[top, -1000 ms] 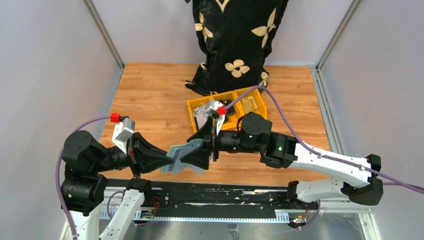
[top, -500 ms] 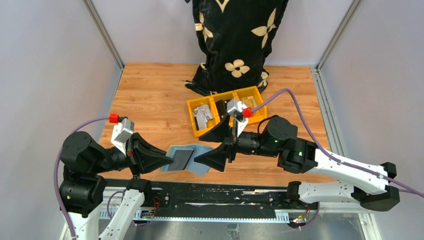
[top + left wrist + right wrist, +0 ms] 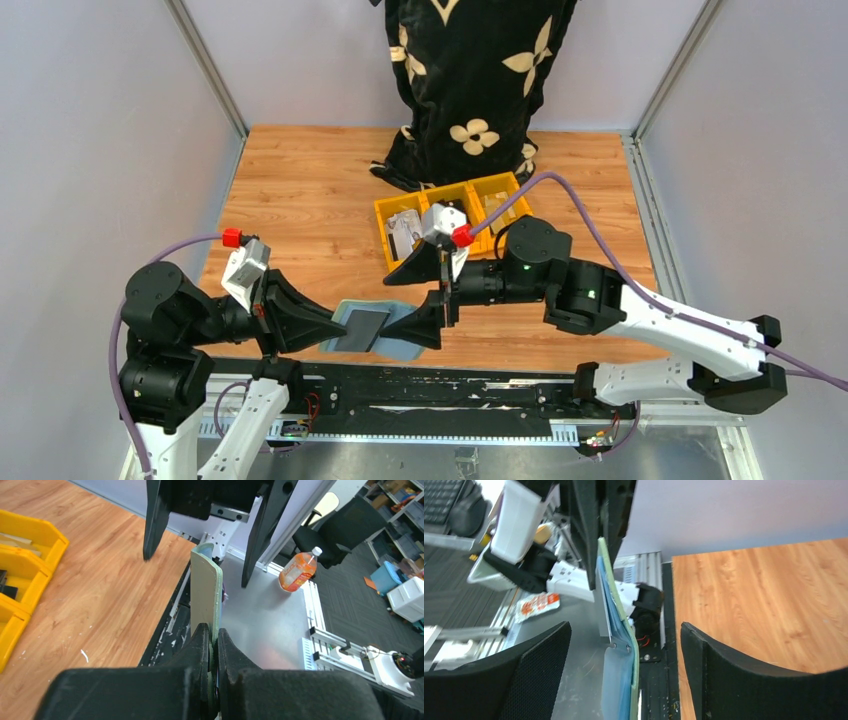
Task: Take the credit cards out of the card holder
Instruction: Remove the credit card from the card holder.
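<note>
My left gripper (image 3: 335, 325) is shut on one end of the pale grey-green card holder (image 3: 368, 330) and holds it above the table's near edge. In the left wrist view the gripper (image 3: 212, 630) pinches the holder (image 3: 205, 590), seen edge-on. My right gripper (image 3: 415, 300) is open, its jaws standing either side of the holder's free end without touching. In the right wrist view the holder (image 3: 619, 615) runs edge-on between the wide-open fingers (image 3: 536, 672), with blue inner layers and a grey plate. A dark rectangle (image 3: 366, 322) shows on the holder's inner face. No credit card is clearly distinguishable.
Yellow bins (image 3: 492, 192) sit mid-table behind the right wrist, with pale flat items (image 3: 404, 228) in the left compartment. A black flower-patterned bag (image 3: 470, 80) stands at the back. Metal frame posts rise at both back corners. The black base rail (image 3: 420, 400) runs under the holder.
The right gripper pulled away from the holder to the right, then came back left, and its open jaws now straddle the free end. The left gripper kept its hold, barely moving.
</note>
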You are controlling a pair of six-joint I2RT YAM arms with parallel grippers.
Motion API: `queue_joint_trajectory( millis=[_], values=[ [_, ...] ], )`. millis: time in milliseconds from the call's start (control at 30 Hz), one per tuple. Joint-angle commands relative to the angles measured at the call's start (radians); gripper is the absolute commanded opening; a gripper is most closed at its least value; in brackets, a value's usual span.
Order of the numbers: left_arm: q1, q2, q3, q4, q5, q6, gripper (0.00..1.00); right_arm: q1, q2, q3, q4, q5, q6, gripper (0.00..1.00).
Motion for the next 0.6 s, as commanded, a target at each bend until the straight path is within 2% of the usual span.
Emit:
queue_joint_trajectory(
  millis=[0, 133, 233, 267, 300, 367, 400, 467, 567],
  values=[
    [-0.002, 0.021, 0.002, 0.008, 0.086, -0.04, 0.0, 0.012, 0.05, 0.028, -0.015, -0.175, -0.05, 0.83],
    [-0.002, 0.021, 0.003, 0.009, 0.091, -0.043, 0.0, 0.012, 0.083, 0.03, 0.043, -0.252, -0.007, 0.67],
    [-0.002, 0.013, -0.001, 0.012, 0.081, -0.041, 0.0, 0.011, 0.101, 0.045, 0.05, -0.272, 0.025, 0.42],
    [-0.002, 0.009, -0.007, 0.012, 0.075, -0.04, 0.04, 0.012, 0.104, 0.045, 0.054, -0.28, 0.036, 0.32],
    [-0.002, 0.004, -0.015, 0.013, 0.068, -0.036, 0.16, 0.011, 0.105, 0.045, 0.055, -0.285, 0.045, 0.22],
    [-0.002, -0.009, -0.038, 0.014, 0.064, -0.03, 0.32, 0.01, 0.107, 0.047, 0.055, -0.283, 0.06, 0.05],
    [-0.002, -0.014, -0.05, 0.014, 0.062, -0.029, 0.4, 0.01, 0.107, 0.047, 0.051, -0.279, 0.064, 0.0],
    [-0.002, -0.025, -0.071, 0.012, 0.06, -0.029, 0.49, 0.009, 0.107, 0.048, 0.039, -0.277, 0.069, 0.0],
    [-0.002, -0.036, -0.087, 0.01, 0.062, -0.031, 0.52, 0.01, 0.122, 0.068, 0.001, -0.277, 0.077, 0.0]
  ],
)
